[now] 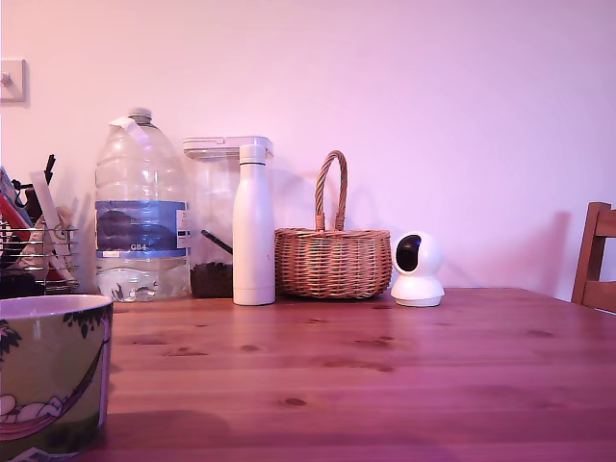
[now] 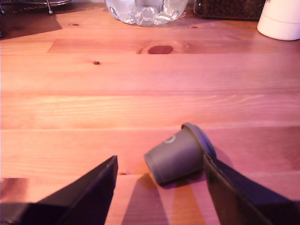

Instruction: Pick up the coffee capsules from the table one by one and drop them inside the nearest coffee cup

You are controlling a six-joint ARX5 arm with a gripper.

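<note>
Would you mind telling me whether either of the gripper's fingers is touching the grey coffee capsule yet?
Cannot tell. In the wrist view one of the fingers meets the rim of the capsule in the image, but overlap could hide a gap; the other is clearly apart.

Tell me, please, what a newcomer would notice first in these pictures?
In the wrist view, a grey coffee capsule lies on its side on the table between the open black jaws. In the exterior view, the green coffee cup fills the near left corner, and a wicker basket stands at the back.

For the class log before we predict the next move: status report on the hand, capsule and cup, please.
Hand open, holding nothing. Grey capsule on its side on the table, between the fingers. Green cup at the exterior view's left. Nothing blocking the capsule.
</note>
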